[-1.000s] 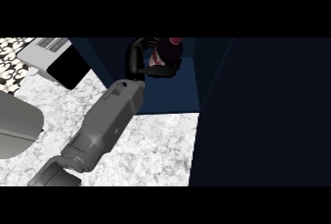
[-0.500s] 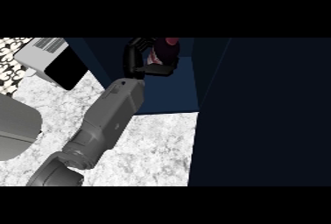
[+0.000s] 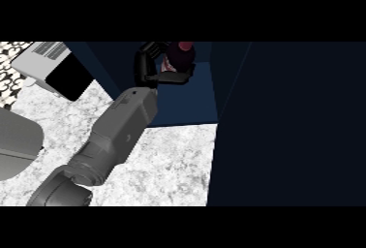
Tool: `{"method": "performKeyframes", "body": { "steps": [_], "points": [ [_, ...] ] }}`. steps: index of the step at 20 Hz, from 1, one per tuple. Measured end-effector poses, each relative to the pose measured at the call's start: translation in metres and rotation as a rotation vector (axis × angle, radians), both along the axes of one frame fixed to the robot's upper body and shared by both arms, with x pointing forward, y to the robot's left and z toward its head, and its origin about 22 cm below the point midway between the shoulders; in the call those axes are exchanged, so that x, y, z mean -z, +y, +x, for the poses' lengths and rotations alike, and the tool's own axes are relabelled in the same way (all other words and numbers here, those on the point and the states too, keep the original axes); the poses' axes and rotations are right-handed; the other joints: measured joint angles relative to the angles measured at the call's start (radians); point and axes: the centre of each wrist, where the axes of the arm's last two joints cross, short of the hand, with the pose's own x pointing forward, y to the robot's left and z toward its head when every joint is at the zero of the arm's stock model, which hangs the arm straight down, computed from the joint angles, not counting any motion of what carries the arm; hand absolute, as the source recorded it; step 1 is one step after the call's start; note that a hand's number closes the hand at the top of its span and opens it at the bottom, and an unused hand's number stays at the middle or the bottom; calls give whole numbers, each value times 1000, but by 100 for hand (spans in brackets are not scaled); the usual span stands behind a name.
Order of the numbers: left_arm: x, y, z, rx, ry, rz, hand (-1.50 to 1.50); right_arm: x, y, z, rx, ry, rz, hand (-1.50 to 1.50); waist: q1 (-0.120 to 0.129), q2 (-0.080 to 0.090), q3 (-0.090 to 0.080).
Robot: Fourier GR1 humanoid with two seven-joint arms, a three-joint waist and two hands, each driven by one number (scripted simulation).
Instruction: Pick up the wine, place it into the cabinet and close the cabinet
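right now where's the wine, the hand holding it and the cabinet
wine (image 3: 180, 57): head view, its dark red body
left hand (image 3: 154, 65): head view, curled fingers
cabinet (image 3: 193, 99): head view, its inside wall

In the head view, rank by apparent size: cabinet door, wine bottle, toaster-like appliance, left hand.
1. Cabinet door, largest, though nearest the camera.
2. Appliance.
3. Left hand and wine bottle: alike; the bottle is partly hidden.
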Motion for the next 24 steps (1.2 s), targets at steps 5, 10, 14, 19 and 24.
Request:
{"method": "performKeyframes", "body": {
  "steps": [5, 10, 14, 19, 24],
  "points": [
    [4, 2, -1, -17, 19, 32, -150, 4, -1, 1, -3, 3, -5, -150, -1, 1, 0],
    [7, 3, -2, -42, 44, 74, -150, 2, 1, 1, -14, -3, 6, -150, -3, 1, 1],
    [13, 5, -4, -54, 53, 111, -150, 2, 2, 2, -16, -2, 13, -150, -4, 2, 1],
    [24, 9, -9, -70, 72, 164, -150, 4, 1, 1, -17, 0, 10, -150, -8, 4, 1],
    [27, 10, -11, -98, 63, 170, -150, 3, 3, 2, -31, -6, 11, -150, -13, 6, 1]
  ]
}}
